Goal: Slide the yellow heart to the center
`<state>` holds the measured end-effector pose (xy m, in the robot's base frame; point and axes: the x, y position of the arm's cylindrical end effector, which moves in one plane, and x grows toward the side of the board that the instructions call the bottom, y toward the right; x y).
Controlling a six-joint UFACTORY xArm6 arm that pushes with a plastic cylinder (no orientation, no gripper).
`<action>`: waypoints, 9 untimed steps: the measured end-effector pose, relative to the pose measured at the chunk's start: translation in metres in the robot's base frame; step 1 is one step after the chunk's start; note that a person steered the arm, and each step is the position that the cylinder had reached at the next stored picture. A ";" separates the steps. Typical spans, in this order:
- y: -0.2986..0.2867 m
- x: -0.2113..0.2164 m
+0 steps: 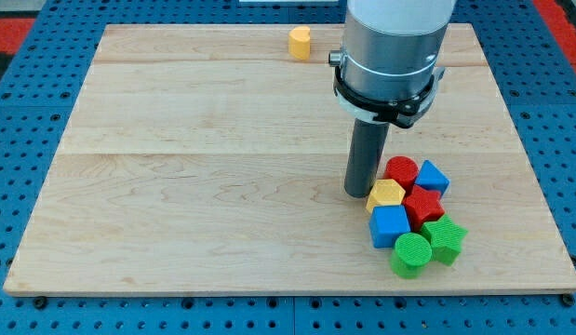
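The yellow heart [300, 43] lies near the view's top edge of the wooden board [176, 186], a little right of the middle. My tip [359, 193] rests on the board at the view's right of centre, far below the heart. It stands against the left side of a cluster of blocks, touching or nearly touching a yellow pentagon-like block [386, 194].
The cluster at the lower right holds a red cylinder [401, 171], a blue block [432, 177], a red star-like block [423, 206], a blue cube [390, 226], a green star-like block [445, 239] and a green cylinder [411, 254]. The arm's grey body [392, 56] hangs over the upper right.
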<state>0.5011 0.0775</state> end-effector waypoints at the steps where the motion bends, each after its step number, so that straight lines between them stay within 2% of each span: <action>1: -0.043 -0.002; 2: -0.111 -0.031; 3: -0.103 -0.118; 4: -0.046 -0.189; 5: 0.018 -0.239; 6: 0.002 -0.301; 7: -0.056 -0.299; 9: -0.094 -0.239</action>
<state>0.2618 -0.0170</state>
